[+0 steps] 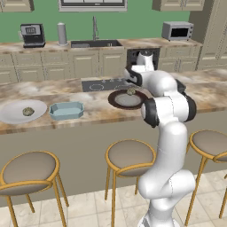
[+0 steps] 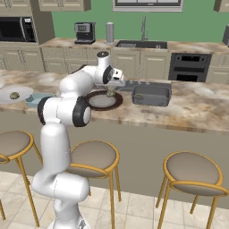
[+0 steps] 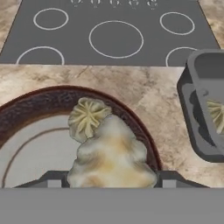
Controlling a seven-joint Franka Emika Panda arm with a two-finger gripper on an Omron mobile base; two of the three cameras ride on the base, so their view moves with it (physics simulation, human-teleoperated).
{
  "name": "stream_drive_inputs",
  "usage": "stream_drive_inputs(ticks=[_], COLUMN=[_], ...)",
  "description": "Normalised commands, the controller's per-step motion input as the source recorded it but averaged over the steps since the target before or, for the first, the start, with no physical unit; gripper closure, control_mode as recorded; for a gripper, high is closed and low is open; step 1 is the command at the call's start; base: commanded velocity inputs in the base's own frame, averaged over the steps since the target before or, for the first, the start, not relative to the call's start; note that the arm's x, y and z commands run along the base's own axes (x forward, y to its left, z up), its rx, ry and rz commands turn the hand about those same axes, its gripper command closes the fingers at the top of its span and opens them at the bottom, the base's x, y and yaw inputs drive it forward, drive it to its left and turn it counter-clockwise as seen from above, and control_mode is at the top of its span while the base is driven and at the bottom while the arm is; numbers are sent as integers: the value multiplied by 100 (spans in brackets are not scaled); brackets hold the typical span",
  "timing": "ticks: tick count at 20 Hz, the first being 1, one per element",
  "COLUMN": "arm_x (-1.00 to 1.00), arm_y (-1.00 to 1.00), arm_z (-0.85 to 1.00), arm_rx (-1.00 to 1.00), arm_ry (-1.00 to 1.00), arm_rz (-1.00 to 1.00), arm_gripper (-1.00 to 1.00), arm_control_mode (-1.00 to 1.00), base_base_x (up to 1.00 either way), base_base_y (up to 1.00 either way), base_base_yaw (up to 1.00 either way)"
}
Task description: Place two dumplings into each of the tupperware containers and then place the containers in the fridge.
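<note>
The dumplings are lumpy pleated pieces, pale cream to golden tan in the hand view and olive-tan from the base cameras. In the hand view one large dumpling point(image 3: 111, 155) fills the lower middle, its browned folds rising directly between the two dark finger tips point(image 3: 48, 180), while a smaller dumpling point(image 3: 89, 117) with a gathered rosette top lies just behind it, touching it, both over the dark brown plate point(image 3: 39, 107). The plate has a reddish-brown rim and a grey centre and sits on the marbled desk point(image 3: 148, 87) just in front of the black cooktop point(image 3: 116, 33). The jaws point(image 3: 111, 180) stand apart on either side of the large dumpling; whether the tips press on it or merely flank it cannot be told. To the right of the plate, near but apart, sits the dark grey container point(image 3: 205, 109), a tub with rounded corners, and a pale dumpling piece point(image 3: 216, 114) shows inside it at the frame's edge. In the left base view the arm reaches down over the brown plate point(image 1: 119, 101), where one olive dumpling point(image 1: 131, 91) shows at the far rim beside the wrist. Further left on the same desk lies the pale blue container point(image 1: 66, 110), and just beside it the white plate point(image 1: 13, 113) carrying another dumpling point(image 1: 28, 111). In the right base view the gripper point(image 2: 117, 83) hangs over the brown plate point(image 2: 103, 100), the grey container point(image 2: 151, 95) to its right.
</note>
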Motion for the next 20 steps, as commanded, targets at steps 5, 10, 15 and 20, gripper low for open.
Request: stream_drive_inputs(ticks=[5, 10, 15, 20], arm_x=[0, 0, 7, 32], arm_y=[-78, -74, -53, -33], arm_z=[16, 6, 0, 0], arm_rx=[-7, -1, 0, 0], arm_ry=[-2, -3, -4, -4], arm_rz=[-13, -13, -10, -1], arm_gripper=[100, 100, 100, 100], arm_control_mode=[-100, -100, -100, -100], base_base_x=[0, 0, 0, 0], base_base_y=[0, 0, 0, 0], base_base_yaw=[0, 0, 0, 0])
